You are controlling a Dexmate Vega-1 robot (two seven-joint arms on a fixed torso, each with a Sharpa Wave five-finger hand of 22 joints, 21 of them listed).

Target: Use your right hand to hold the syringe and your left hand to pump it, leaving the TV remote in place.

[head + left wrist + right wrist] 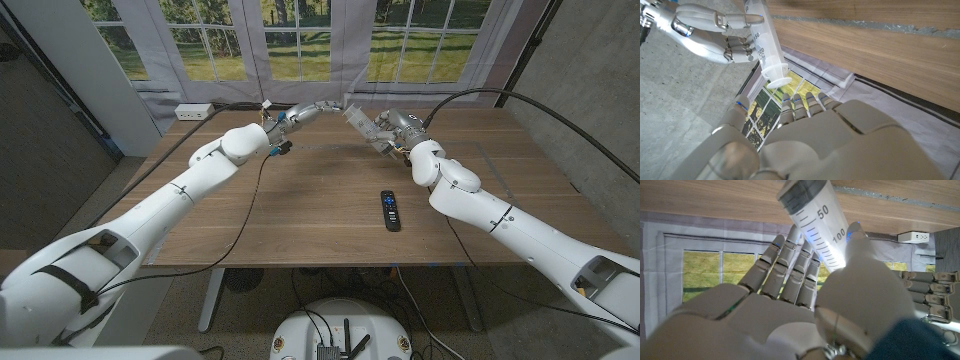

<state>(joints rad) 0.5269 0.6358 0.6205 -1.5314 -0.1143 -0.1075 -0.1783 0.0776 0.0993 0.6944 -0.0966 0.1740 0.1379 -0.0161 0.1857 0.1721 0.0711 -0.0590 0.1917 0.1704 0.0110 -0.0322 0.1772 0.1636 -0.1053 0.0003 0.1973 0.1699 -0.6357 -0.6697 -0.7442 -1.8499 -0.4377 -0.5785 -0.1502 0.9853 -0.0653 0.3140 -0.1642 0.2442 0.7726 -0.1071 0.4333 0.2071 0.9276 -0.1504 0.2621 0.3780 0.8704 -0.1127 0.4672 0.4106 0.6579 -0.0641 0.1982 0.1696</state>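
Observation:
My right hand [385,128] holds a clear syringe [356,114] off the table near its far edge. Thumb and fingers clamp the marked barrel [816,226]. In the left wrist view the barrel [760,37] slants out of the right hand [710,30], and the plunger's end disc [778,81] sits close against the barrel's flange. My left hand [312,110] reaches in from the other side with its fingers [800,98] stretched out just short of that disc; I cannot tell whether they touch it. The black TV remote [390,210] lies on the table, nearer than my right hand.
A white power strip [193,111] sits at the table's far left corner, with black cables [262,180] trailing over the wood. A curtained window wall [300,45] stands behind the table [300,220].

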